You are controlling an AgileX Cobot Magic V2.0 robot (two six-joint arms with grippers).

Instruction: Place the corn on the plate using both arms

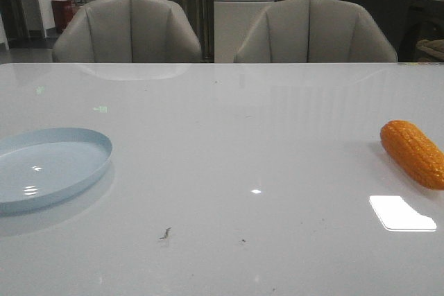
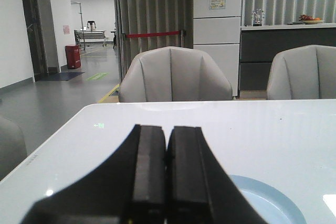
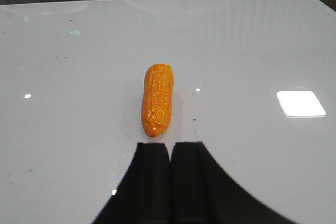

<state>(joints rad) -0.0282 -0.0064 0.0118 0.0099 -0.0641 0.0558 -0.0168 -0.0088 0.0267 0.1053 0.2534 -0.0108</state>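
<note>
Corn (image 1: 415,153): one orange cob, glossy, rows of bumpy kernels, blunt tapered ends. It lies flat on the table (image 1: 229,143) at the front view's right edge, angled, its near end partly cut off by the frame. Nothing touches it. In the right wrist view it lies lengthwise just ahead of the right claw (image 3: 169,153), apart from it.

Plate (image 1: 48,166): round, shallow, pale blue, low raised rim, plain. It sits flat at the front view's left edge, well apart from the corn, with nothing on it.
</note>
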